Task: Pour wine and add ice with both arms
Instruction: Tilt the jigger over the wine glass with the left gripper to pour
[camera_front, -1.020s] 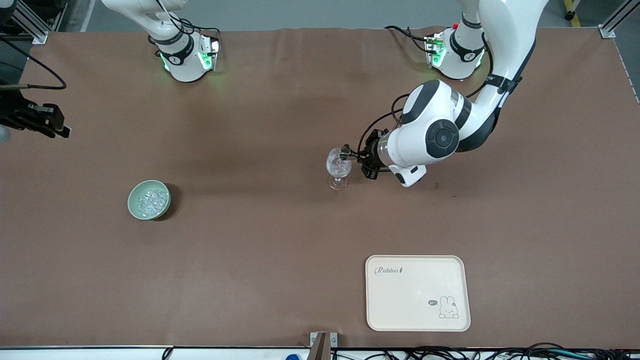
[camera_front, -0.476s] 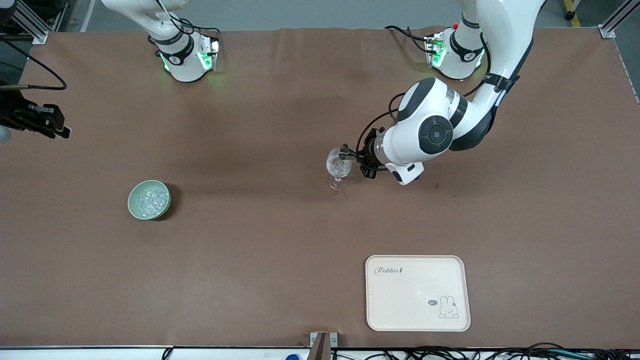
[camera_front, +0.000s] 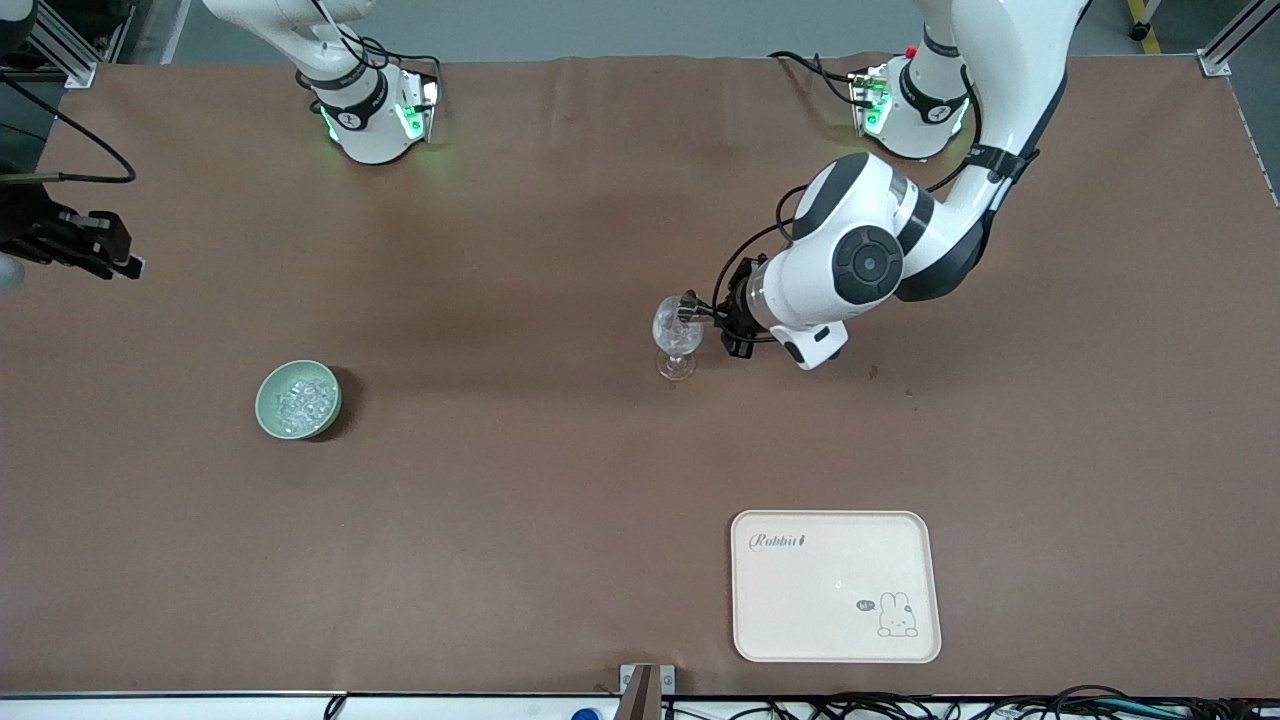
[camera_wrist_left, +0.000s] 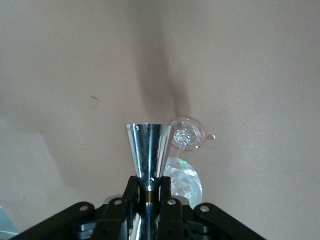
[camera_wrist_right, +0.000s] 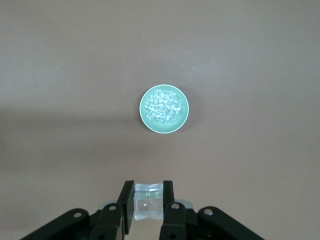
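Right pincer (camera_front: 100, 250) hangs high over the counter at the right arm's end; only the right wrist view shows it pinching a clear ice cube (camera_wrist_right: 148, 202). Green bowl (camera_front: 298, 399) of ice (camera_front: 300, 402) sits well apart from the wine glass (camera_front: 677, 335), toward the right arm's end. Left pincer (camera_front: 712, 315) is beside the glass rim; the left wrist view shows it clamped on a metal jigger (camera_wrist_left: 148, 152), with the glass's foot (camera_wrist_left: 187, 133) just beside. Cream rabbit tray (camera_front: 835, 587) is nearest the front camera.

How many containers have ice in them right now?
2: the green bowl toward the right arm's end, and the wine glass mid-table beside the left gripper.
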